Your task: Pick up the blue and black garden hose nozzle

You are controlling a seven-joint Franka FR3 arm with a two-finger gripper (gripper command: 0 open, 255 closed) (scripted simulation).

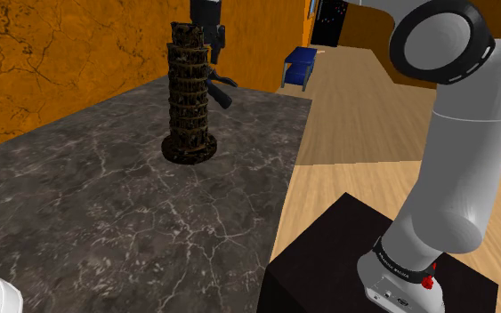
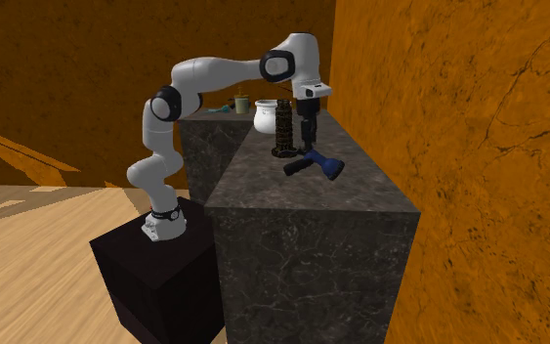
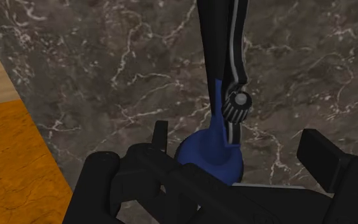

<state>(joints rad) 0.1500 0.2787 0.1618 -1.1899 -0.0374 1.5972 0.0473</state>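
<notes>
Item: all-black two-finger gripper, pointed down at the counter, jaws parted and grasping nothing, with one finger standing clear on each side. Between them, untouched: blue and black garden hose nozzle, lying on its side on the dark veined marble countertop. Its rounded blue head is nearest the hand, its black handle runs away from it, and a small knurled knob sits at the joint. Step in hand, by my reckoning: the approach, with the grasp not yet made. The next move calls for a short descent with the jaws square across the body, then closing and lifting. Obstacle: dark tiered leaning-tower model, upright just beside the nozzle and close to the hand, liable to be knocked. Further along the counter: white rounded pot. On the separate counter beyond: small green cup. Alongside: orange cracked wall.
</notes>
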